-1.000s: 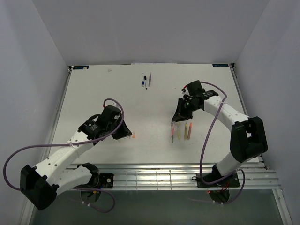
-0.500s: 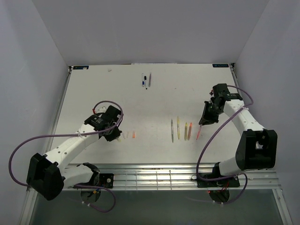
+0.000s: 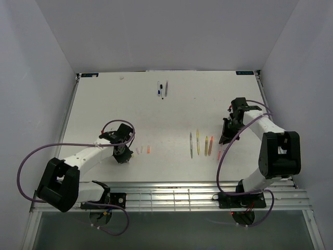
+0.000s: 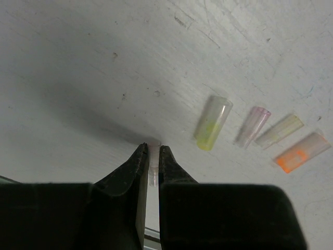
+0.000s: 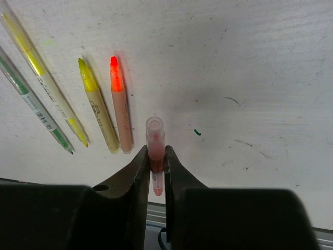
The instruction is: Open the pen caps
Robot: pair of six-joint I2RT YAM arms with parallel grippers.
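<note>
My left gripper (image 4: pixel 151 149) is shut on a small clear pen cap (image 4: pixel 152 165) with a pink tint, its tips right at the table. To its right lie other pen caps: yellow (image 4: pixel 212 123), pink (image 4: pixel 252 126), pale yellow (image 4: pixel 279 131) and orange (image 4: pixel 302 152). My right gripper (image 5: pixel 156 152) is shut on a pink pen (image 5: pixel 155 130), low over the table just right of the row of pens. In the top view the left gripper (image 3: pixel 124 154) is left of the caps (image 3: pixel 148 149) and the right gripper (image 3: pixel 224 138) is right of the pens.
Uncapped pens lie side by side: orange (image 5: pixel 118 104), short yellow (image 5: pixel 96 107), long yellow (image 5: pixel 44 78) and green (image 5: pixel 31 99). More pens (image 3: pixel 162 89) lie at the far middle of the white table (image 3: pixel 104 104). A slatted metal rail (image 3: pixel 171 195) runs along the near edge.
The right gripper carried the pink pen from over the row to its right side and lowered it. The left gripper drew back left of the caps and went down to the table.
</note>
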